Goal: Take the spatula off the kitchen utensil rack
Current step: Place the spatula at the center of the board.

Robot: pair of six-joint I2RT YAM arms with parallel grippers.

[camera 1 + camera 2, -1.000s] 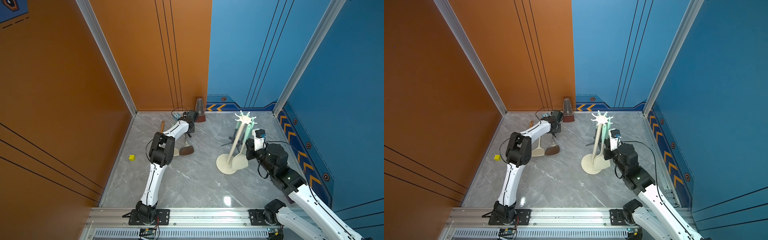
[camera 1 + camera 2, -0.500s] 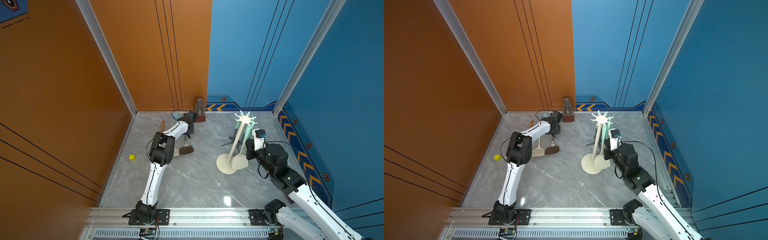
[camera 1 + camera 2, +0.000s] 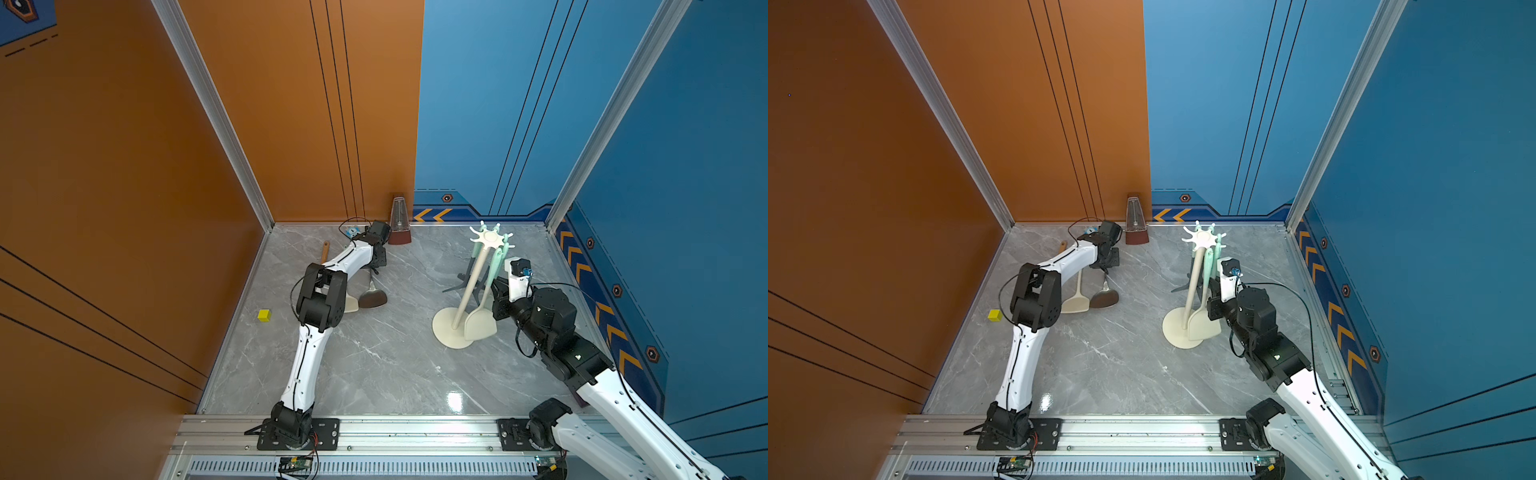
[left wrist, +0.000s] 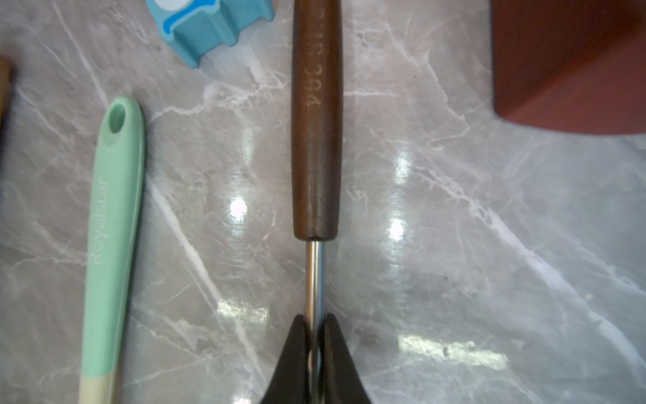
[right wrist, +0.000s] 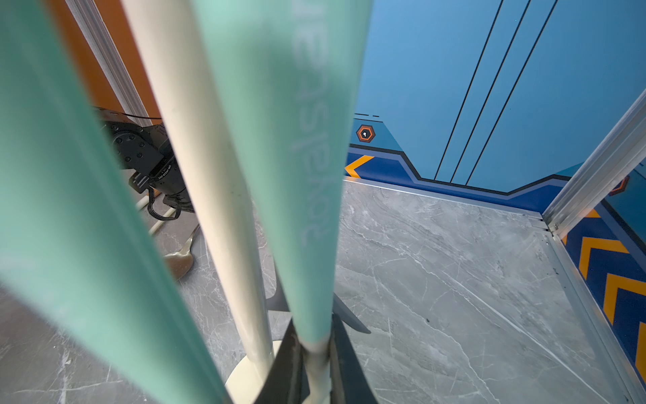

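The kitchen utensil rack (image 3: 469, 286) stands right of centre, its star crown (image 3: 1202, 239) up. The spatula (image 3: 480, 324), mint handle above a cream blade, hangs from a prong, with the blade down by the round base (image 3: 1173, 332). My right gripper (image 5: 314, 335) is part open around the spatula where the mint handle (image 5: 297, 175) meets the cream neck, next to the pole (image 5: 209, 175). Near the back wall my left gripper (image 4: 314, 320) is shut on the metal shaft of a brown-handled turner (image 4: 316, 122) lying on the table; its dark blade (image 3: 372, 298) points forward.
A second mint handle (image 5: 70, 210) hangs on the rack. A mint-handled, cream-bladed utensil (image 4: 112, 227) lies beside the turner. A brown metronome (image 3: 400, 228), a blue block (image 4: 209, 24) and a wooden handle (image 3: 325, 251) sit at the back. A yellow cube (image 3: 264, 315) is at the left.
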